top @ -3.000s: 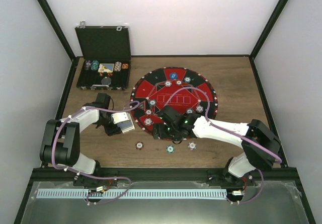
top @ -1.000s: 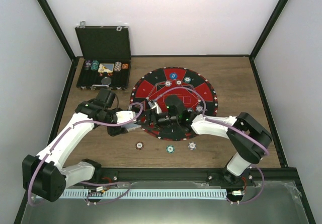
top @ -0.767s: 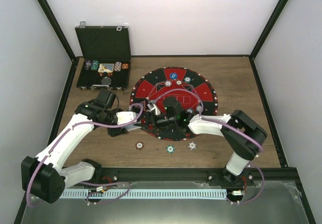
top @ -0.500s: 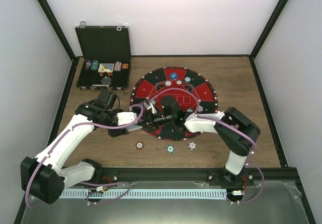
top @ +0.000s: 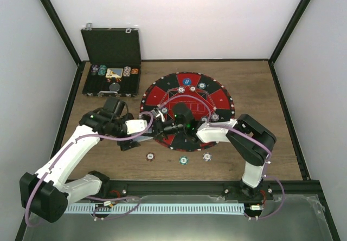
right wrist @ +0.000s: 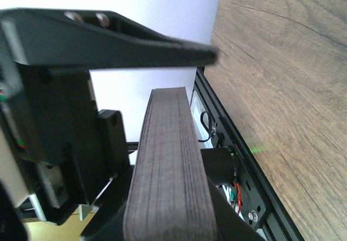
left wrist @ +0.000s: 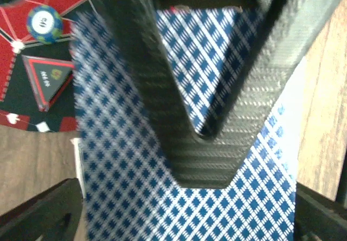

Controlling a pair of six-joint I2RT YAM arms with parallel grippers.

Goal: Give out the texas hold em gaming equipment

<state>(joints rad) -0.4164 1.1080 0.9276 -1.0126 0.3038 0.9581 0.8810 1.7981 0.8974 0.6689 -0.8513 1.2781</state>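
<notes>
A deck of playing cards with blue diamond backs fills the left wrist view. My left gripper is open, its fingers standing wide at the deck's two sides. A carbon-fibre finger of my right gripper lies flat on the deck's back. In the right wrist view the deck shows edge-on, with my right gripper shut on it. From above, both grippers meet at the left rim of the round red-and-black mat. Three striped chips lie in front of the mat.
Several chips and a blue disc sit on the mat's far side, and one blue chip is near its left rim. The open black case with more chips stands at the back left. Black frame rails border the table.
My right gripper has closed on the deck and my left gripper's jaws have spread. The right arm's elbow has swung further left; the left arm has risen well up from the table.
</notes>
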